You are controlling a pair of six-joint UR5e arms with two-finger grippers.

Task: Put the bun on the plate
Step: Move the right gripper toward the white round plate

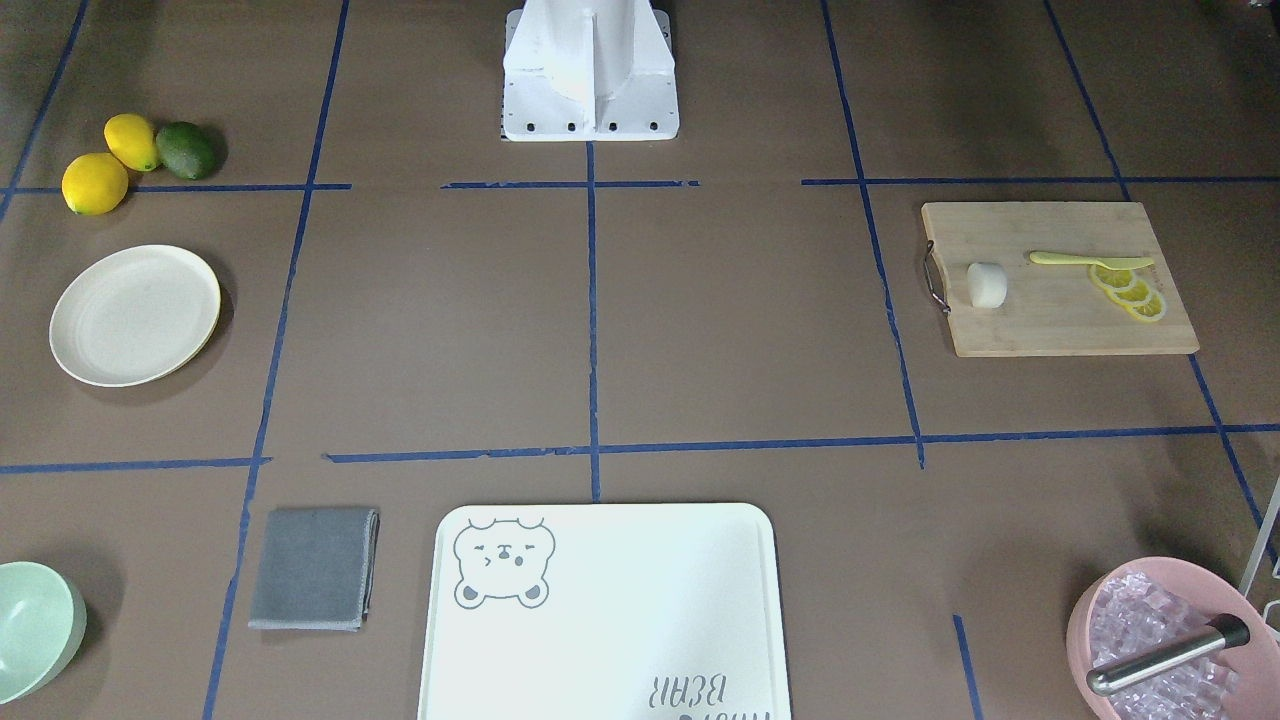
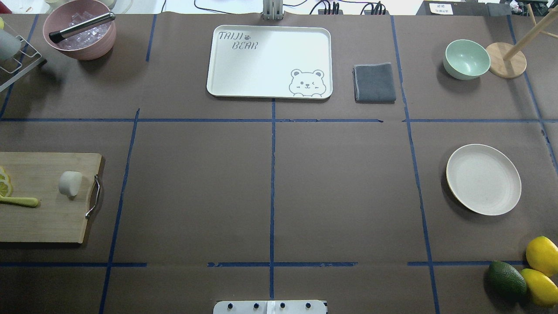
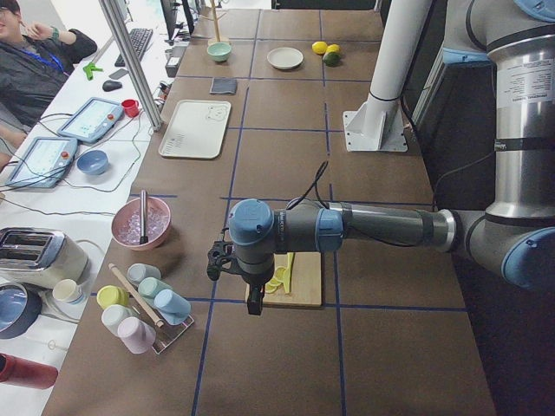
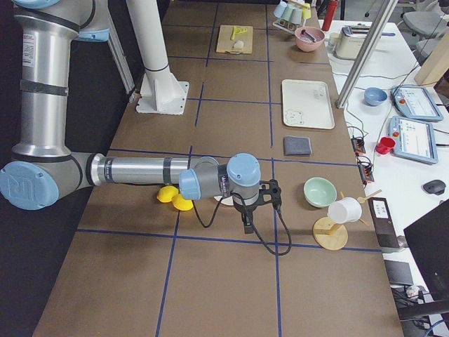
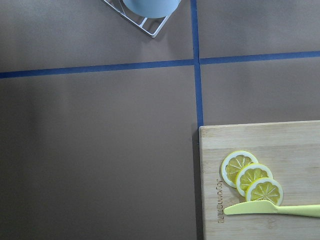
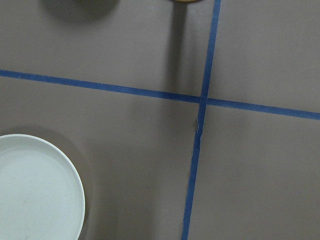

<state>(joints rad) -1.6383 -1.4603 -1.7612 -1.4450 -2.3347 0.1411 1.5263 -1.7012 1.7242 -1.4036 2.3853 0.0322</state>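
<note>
Nearest, the left gripper (image 3: 253,305) hangs just beside the cutting board (image 1: 1060,322), the right gripper (image 4: 247,226) well apart from it; whether either is open cannot be told. On that board lies the bun (image 1: 986,285), the plate (image 1: 135,315) well apart.

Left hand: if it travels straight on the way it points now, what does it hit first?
The left hand points straight down. It would probably meet the bare table just off the corner of the cutting board; depth is unclear, so the board's edge is possible.
</note>
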